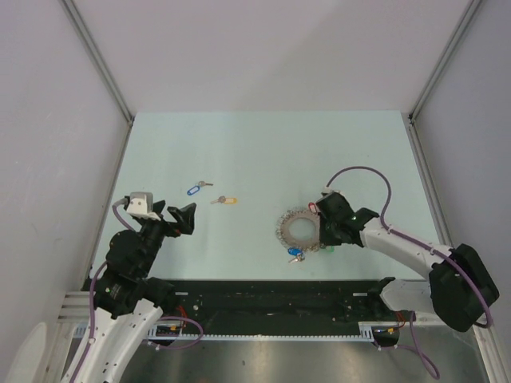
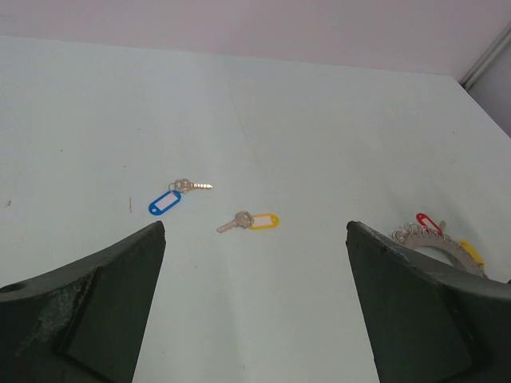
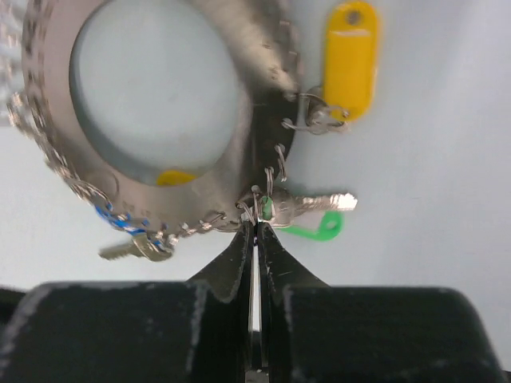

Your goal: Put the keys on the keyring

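Two loose keys lie on the pale table: one with a blue tag (image 1: 195, 189) (image 2: 166, 203) and one with a yellow tag (image 1: 223, 200) (image 2: 254, 221). My left gripper (image 1: 180, 217) (image 2: 255, 231) is open and empty, held above the table short of them. The keyring (image 1: 302, 229) (image 3: 263, 120), a grey ring fringed with small wire loops, lies at centre right; its edge also shows in the left wrist view (image 2: 435, 243). My right gripper (image 1: 322, 231) (image 3: 256, 223) is shut, its tips pinching a small wire loop on the keyring's rim, beside a green-tagged key (image 3: 319, 227).
A yellow-tagged key (image 3: 350, 60) and a blue-tagged key (image 3: 132, 243) hang on the keyring's rim. Grey walls enclose the table on the left, back and right. A black rail (image 1: 263, 291) runs along the near edge between the arm bases.
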### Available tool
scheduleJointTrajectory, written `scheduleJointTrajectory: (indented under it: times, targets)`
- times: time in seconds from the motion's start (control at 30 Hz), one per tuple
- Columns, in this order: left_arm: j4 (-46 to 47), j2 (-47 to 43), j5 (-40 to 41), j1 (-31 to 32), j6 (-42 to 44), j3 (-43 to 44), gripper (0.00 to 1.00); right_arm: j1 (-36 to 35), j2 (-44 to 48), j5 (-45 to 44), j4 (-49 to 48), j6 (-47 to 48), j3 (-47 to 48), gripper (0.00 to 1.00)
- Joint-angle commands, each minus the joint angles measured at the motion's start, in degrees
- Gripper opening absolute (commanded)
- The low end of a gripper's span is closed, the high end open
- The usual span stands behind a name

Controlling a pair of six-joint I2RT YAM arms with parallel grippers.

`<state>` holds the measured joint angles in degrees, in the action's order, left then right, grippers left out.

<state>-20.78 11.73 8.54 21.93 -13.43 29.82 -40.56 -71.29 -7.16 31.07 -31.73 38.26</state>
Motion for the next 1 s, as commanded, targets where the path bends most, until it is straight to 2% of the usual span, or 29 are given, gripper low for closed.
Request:
scheduleJointTrajectory:
  times: [0.0, 0.07, 0.2, 0.37, 0.63, 0.8, 0.97]
  targets:
    - [0.47, 0.67, -1.33, -0.49, 1.83, 2.34, 1.00, 8.29, 3.26, -3.56, 2.41, 2.19, 1.55, 0.10]
    - [0.47, 0.75, -1.33, -0.49, 1.83, 2.34, 1.00, 9.00, 4.13, -4.70, 3.03, 3.16, 2.17, 0.24]
    - [0.56, 0.93, -1.50, -0.66, 1.92, 2.34, 1.00, 6.20, 5.19, -4.36, 1.72, 4.39, 4.36, 0.36]
    - [0.65, 1.02, -1.59, -0.75, 1.83, 2.34, 1.00, -0.22, 3.44, -3.31, -4.69, 3.78, 4.54, 0.38]
    - [0.56, 1.11, -1.85, -0.75, 1.83, 2.26, 1.00, -11.81, -5.17, 4.69, -11.03, 0.97, 4.98, 0.38]
    - [0.74, 1.19, -2.21, -0.93, 1.92, 2.34, 1.00, -14.55, -8.78, 5.23, -9.99, -0.26, 4.89, 0.40]
    - [0.74, 1.11, -2.29, -0.84, 2.00, 2.26, 1.00, -13.77, -10.80, -0.12, -4.80, -3.69, 4.81, 0.41]
